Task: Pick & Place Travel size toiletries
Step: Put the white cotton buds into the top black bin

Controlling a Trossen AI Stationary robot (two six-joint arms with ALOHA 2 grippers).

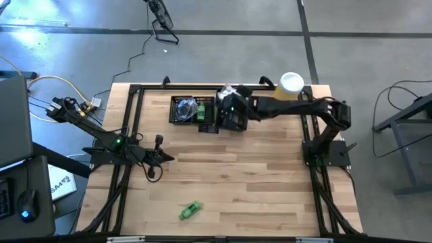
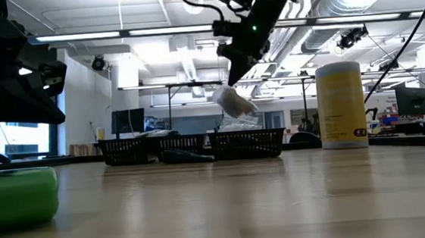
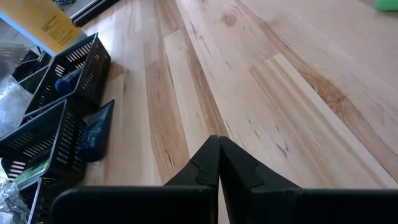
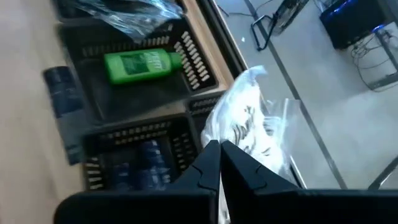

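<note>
My right gripper (image 4: 218,151) is shut on a white crinkly sachet (image 4: 246,122) and hangs above the black mesh trays (image 1: 192,111) at the table's far edge. In the low view the sachet (image 2: 231,101) hangs just above a tray (image 2: 247,143). One tray holds a green tube (image 4: 137,65) lying flat, and another holds dark navy packets (image 4: 144,163). One more navy packet (image 3: 97,130) lies on the table against the trays. A green item (image 1: 190,210) lies alone near the table's near edge. My left gripper (image 3: 218,163) is shut, near the table's left side. My right gripper pinches the white sachet between its two fingers at one end (image 4: 231,144), coming from above and slanting down. The sachet is lifted clear and hangs tilted below the fingers (image 2: 235,71), over the trays.
A large yellow cylinder with a white lid (image 1: 291,84) stands at the far edge, right of the trays. A clear crinkly bag (image 4: 134,11) lies in the tray next to the one with the green tube. Bare wood fills the table's middle (image 1: 229,175). The black frame rails (image 1: 131,121) run along the table's sides.
</note>
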